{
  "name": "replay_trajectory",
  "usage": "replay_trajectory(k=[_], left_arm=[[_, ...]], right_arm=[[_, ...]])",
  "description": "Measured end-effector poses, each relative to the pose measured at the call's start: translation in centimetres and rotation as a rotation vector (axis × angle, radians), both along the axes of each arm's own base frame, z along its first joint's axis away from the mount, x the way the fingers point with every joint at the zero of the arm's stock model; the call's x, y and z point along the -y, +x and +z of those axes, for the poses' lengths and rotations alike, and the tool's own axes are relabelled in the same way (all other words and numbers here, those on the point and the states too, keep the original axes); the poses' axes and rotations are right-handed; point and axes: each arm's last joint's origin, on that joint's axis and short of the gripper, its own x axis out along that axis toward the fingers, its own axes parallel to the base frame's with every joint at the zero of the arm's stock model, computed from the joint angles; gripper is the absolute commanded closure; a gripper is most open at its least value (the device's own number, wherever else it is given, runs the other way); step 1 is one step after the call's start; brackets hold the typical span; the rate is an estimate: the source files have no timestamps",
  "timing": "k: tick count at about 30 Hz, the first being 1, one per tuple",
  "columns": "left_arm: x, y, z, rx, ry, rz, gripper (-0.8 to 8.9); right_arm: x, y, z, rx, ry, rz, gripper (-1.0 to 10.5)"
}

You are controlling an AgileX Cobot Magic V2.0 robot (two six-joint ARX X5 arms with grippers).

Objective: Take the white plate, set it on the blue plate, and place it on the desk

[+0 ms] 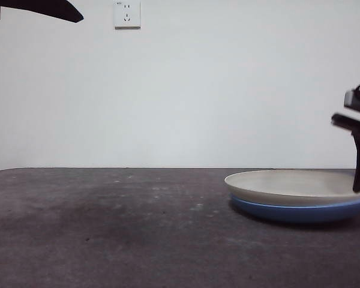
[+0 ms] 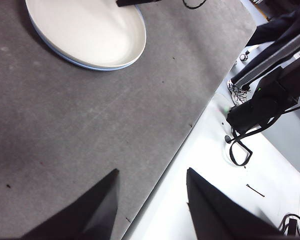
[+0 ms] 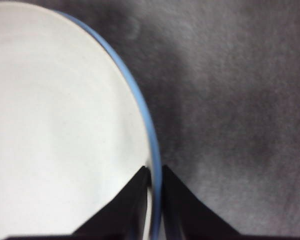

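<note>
The white plate (image 3: 55, 130) sits nested on the blue plate (image 3: 152, 135) on the worktop (image 1: 108, 228). The right end effector (image 3: 154, 185) pinches both rims, nearly closed; lifting level should prevent slipping.

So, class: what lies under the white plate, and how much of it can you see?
The blue plate sits under the white plate, on the desk. Only its outer rim and side show; the rest is covered. The right gripper grips the plates' rim.

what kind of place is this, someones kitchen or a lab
Most likely a lab or robot test bench, not a kitchen. A bare white wall with only a wall socket, loose black cables beside the desk, and just two stacked plates on it: the white plate on the blue plate.
</note>
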Motion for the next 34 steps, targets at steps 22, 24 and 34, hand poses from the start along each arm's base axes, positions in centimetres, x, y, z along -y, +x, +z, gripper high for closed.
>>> replay_trajectory(k=[22,24,34], left_arm=[[0.0,0.0,0.0,0.001,0.000,0.000,5.96],[0.0,0.0,0.0,0.000,0.000,0.000,5.96],[0.0,0.0,0.0,0.000,0.000,0.000,5.96]], right_arm=[[-7.3,-2.0,5.7,0.214,0.119,0.135,9.4],[-8.3,-1.9,5.7,0.228,0.141,0.149,9.4],[-11.0,0.3,1.9,0.160,0.184,0.120,9.4]])
